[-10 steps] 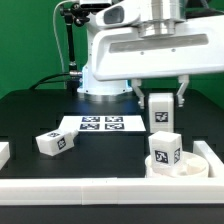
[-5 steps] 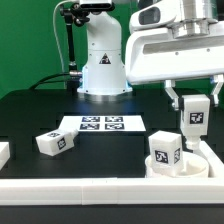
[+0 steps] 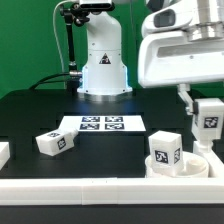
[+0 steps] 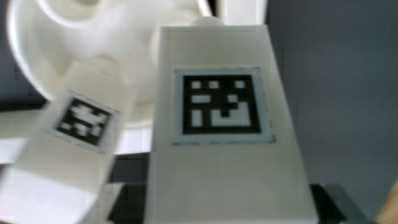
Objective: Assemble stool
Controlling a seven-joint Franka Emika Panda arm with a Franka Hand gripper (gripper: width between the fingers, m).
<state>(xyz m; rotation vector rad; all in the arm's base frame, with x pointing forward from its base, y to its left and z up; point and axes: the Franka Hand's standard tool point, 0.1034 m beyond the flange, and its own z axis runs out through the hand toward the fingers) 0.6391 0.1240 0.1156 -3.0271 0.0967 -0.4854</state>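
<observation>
Held leg (image 3: 209, 118) — clipped by the exterior view's right edge.

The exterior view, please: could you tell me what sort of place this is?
Probably a robotics lab bench: a black table fenced by white rails, a marker board lying on it, and the gripper holding a tagged stool leg.

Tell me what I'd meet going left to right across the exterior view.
White part cut off at the edge, lying leg, marker board, upright leg, held leg in the pincer.
</observation>
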